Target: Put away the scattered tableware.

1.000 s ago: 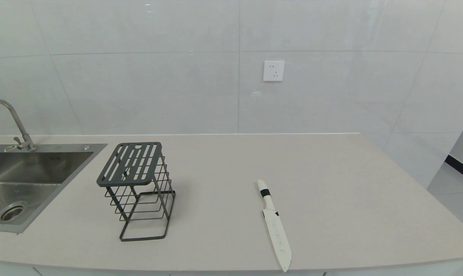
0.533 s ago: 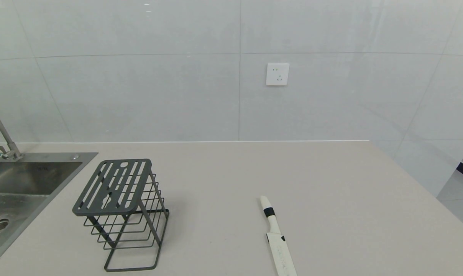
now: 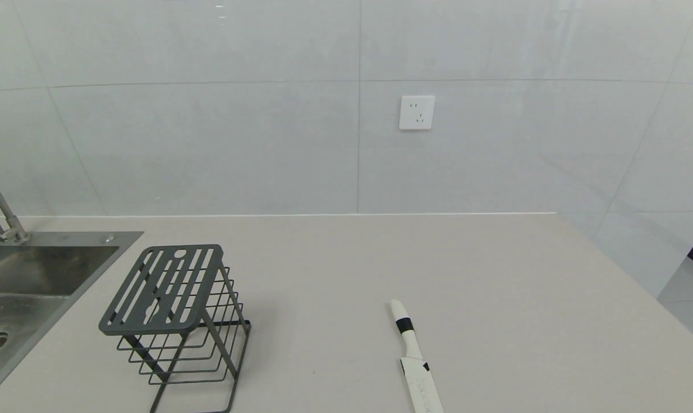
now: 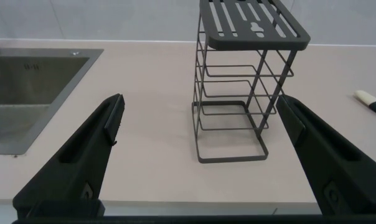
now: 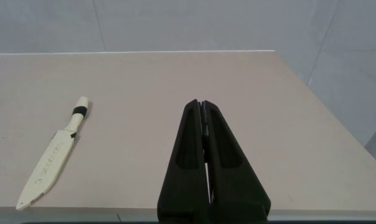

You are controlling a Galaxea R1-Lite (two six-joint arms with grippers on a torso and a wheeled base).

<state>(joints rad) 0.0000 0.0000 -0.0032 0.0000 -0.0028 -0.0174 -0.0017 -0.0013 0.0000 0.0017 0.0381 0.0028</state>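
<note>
Beige countertop (image 3: 495, 287) | knife (image 3: 414, 351), rack (image 3: 146, 328) | steel sink (image 3: 37, 261) left | tiled wall (image 3: 209, 143), socket (image 3: 417, 112)

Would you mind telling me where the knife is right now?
The knife lies flat on the counter, right of centre in the head view, apart from the rack to its left, its handle toward the wall.

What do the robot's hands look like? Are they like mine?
Not much like yours. The left gripper and the right gripper are plain matte black all over. Each has just two long, flat-sided fingers, wide at the base and narrowing to a blunt tip, like wedges.
</note>
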